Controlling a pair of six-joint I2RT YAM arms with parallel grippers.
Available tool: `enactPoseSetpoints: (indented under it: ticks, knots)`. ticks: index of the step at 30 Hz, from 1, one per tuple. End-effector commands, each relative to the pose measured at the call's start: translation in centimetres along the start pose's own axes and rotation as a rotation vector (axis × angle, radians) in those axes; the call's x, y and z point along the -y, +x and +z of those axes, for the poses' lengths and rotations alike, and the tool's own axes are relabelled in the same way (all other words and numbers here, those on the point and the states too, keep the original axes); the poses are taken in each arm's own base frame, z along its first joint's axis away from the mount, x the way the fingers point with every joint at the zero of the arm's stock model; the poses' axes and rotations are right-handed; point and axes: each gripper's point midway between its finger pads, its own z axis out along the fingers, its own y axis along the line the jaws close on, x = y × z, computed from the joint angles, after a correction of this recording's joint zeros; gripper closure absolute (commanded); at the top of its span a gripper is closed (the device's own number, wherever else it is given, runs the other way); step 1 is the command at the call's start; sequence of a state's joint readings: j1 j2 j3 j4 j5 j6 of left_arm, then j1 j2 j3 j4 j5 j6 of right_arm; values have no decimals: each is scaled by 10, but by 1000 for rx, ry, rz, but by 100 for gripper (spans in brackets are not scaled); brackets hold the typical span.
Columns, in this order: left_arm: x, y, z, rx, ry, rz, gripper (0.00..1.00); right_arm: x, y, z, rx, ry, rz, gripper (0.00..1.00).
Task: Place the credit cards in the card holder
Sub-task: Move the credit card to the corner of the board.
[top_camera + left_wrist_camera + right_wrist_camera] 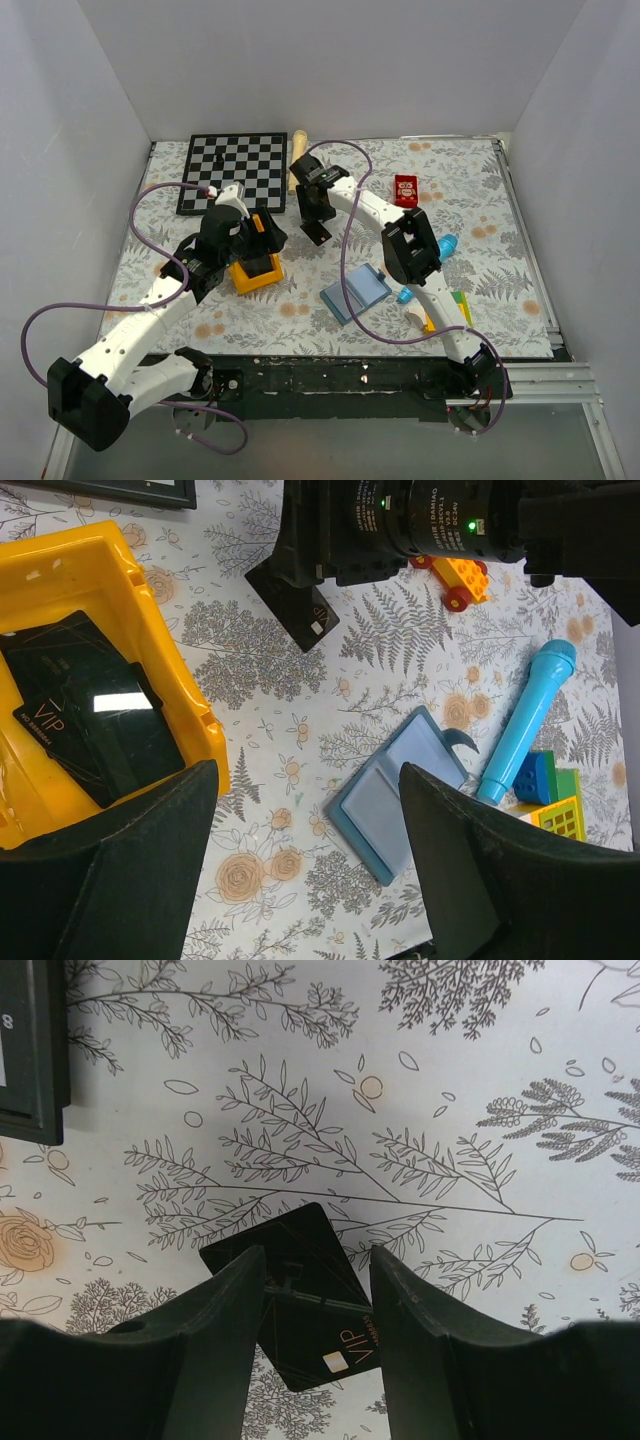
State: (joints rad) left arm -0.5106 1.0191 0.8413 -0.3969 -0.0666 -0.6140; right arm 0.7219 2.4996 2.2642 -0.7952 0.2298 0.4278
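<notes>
One black credit card [300,1305] marked VIP lies flat on the floral cloth; it also shows in the top view [318,233] and the left wrist view [295,605]. My right gripper [318,1252] is open and low over it, one finger on each side; it also shows in the top view [315,212]. More black cards [90,720] lie in a yellow bin [90,570]. The slate-blue card holder [400,800] lies open on the cloth, also in the top view [357,292]. My left gripper [308,772] is open and empty between the bin and the holder.
A chessboard [232,172] lies at the back left with a wooden piece [297,150] beside it. A red box [405,190], a bright blue tube toy [525,720] and coloured blocks [548,795] are at the right. White walls enclose the table.
</notes>
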Motion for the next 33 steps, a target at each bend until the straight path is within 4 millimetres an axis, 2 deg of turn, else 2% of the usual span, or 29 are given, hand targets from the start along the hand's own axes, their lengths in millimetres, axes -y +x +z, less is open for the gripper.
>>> enactPoseSetpoints:
  ticks: [1,7,9,13,18,27,33]
  knots:
    - [-2,-1,-6,9,9,11,27,-1,12,-6,-34,10,1,47]
    - [-5,2,-6,7,8,13,27,1,45,-9,-115,20,-27,51]
    - [-5,2,-6,8,9,14,27,1,55,-14,-133,12,-35,58]
    - [-7,3,-7,6,6,9,27,-2,74,-23,-165,-18,-54,58]
    - [-7,5,-7,1,10,7,27,-10,99,-22,-193,-47,-113,58]
    - [-8,7,-9,-2,12,5,27,-20,113,-30,-201,-35,-155,58]
    - [-10,8,-10,-1,8,2,27,-22,143,-34,-246,-9,-212,60]
